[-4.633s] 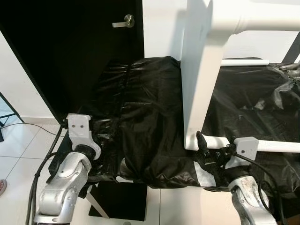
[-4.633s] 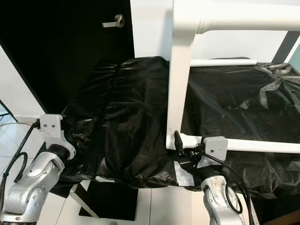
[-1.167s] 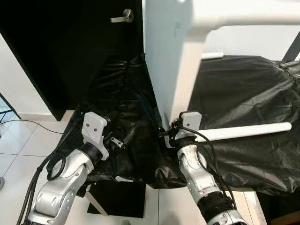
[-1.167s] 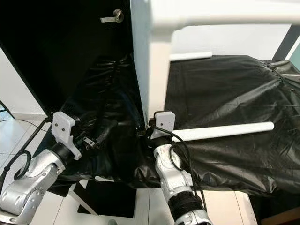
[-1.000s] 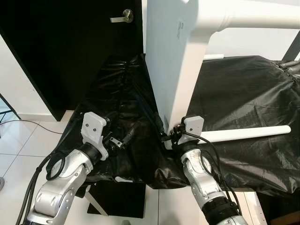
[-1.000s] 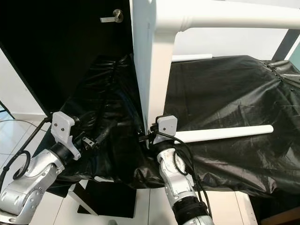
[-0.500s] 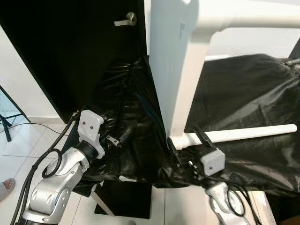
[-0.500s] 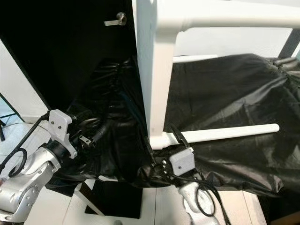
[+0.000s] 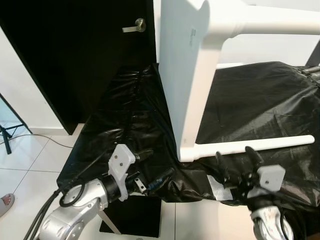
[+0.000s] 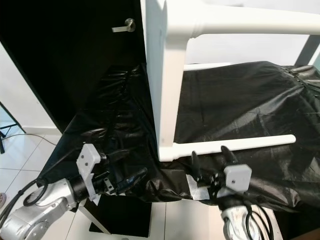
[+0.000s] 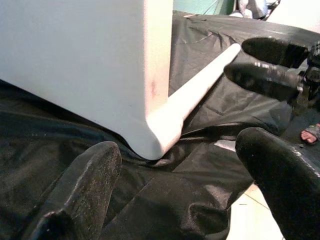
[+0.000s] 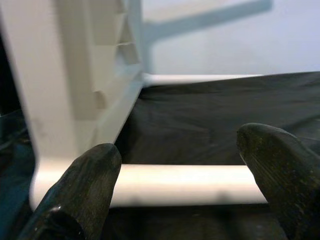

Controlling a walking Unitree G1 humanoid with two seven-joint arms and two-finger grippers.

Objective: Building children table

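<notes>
We see the white plastic children's table (image 9: pixel 190 75) lying on its side on the black plastic sheet (image 9: pixel 135 120) covering the tabletop, its round leg (image 9: pixel 250 145) just ahead of our right gripper (image 9: pixel 235 157), fingers spread and empty. Our left gripper (image 9: pixel 150 170), also spread, points toward the table's lower corner. A small label (image 9: pixel 192 33) is unreadable.

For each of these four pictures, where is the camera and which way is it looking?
Left eye: head, looking down at the white plastic children's table on black plastic sheeting; both arms show.
Right eye: same scene.
Left wrist: past open jaws at the table's corner; right gripper beyond.
Right wrist: past open jaws at the round white table leg.
All share the leg.
</notes>
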